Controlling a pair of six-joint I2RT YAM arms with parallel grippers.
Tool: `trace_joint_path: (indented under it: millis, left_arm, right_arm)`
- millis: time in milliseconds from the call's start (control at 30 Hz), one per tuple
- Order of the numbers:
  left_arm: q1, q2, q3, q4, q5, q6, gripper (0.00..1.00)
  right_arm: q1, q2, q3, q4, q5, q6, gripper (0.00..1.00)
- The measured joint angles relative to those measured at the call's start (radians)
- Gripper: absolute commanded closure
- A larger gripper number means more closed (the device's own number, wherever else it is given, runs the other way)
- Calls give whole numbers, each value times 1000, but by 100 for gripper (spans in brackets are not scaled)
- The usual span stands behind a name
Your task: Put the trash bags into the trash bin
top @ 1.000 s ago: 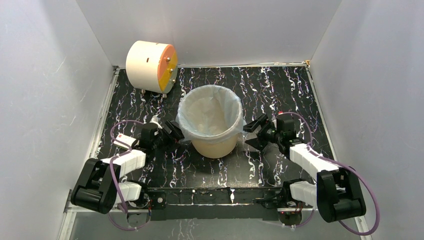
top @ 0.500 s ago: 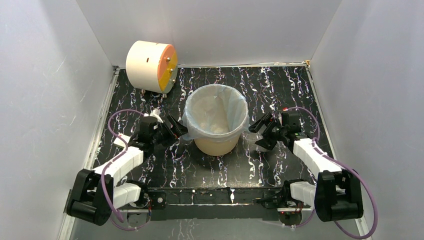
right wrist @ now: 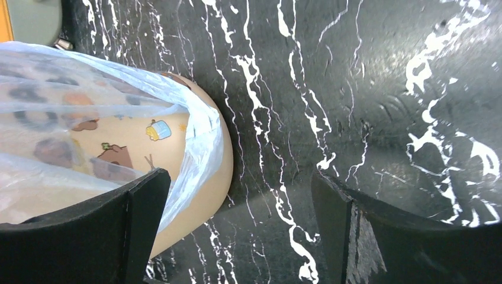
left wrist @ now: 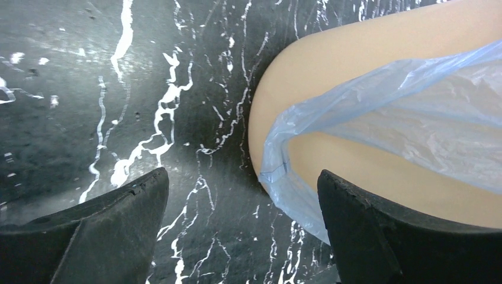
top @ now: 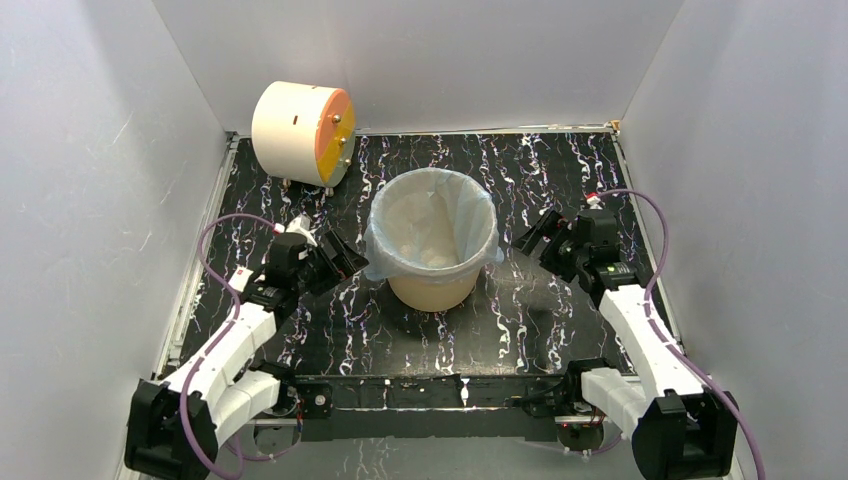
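The tan-beige trash bin [top: 432, 288] stands upright in the middle of the black marbled table. The pale blue trash bag [top: 470, 205] lines it, its edge folded over the rim and hanging down the outside. My left gripper [top: 338, 258] is open and empty, just left of the bin, apart from it. My right gripper [top: 537, 238] is open and empty, just right of the bin. In the left wrist view the bag's edge [left wrist: 408, 112] drapes over the bin wall [left wrist: 331, 65]. In the right wrist view the bag [right wrist: 89, 106] and bin wall [right wrist: 201, 201] sit at the left.
A cream drum with an orange face [top: 302, 123] lies on its side at the back left. Grey walls close in the table at the left, back and right. The arm bases stand at the near edge.
The bin and bag shifted slightly right and now hold still. The left gripper has mainly risen, and the right has drawn back from the bin, outward and toward the back.
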Motion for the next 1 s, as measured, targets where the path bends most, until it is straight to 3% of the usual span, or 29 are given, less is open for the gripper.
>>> trace_joint_path:
  millis: [300, 600, 1000]
  left_arm:
    - [0, -115, 130, -207, -264, 48, 6]
    - [0, -137, 378, -387, -485, 266, 6]
    - [0, -121, 465, -476, -552, 381, 6]
  right_arm:
    - [0, -74, 111, -24, 89, -163, 2]
    - [0, -108, 252, -45, 145, -277, 2]
    - [0, -108, 272, -109, 152, -319, 2]
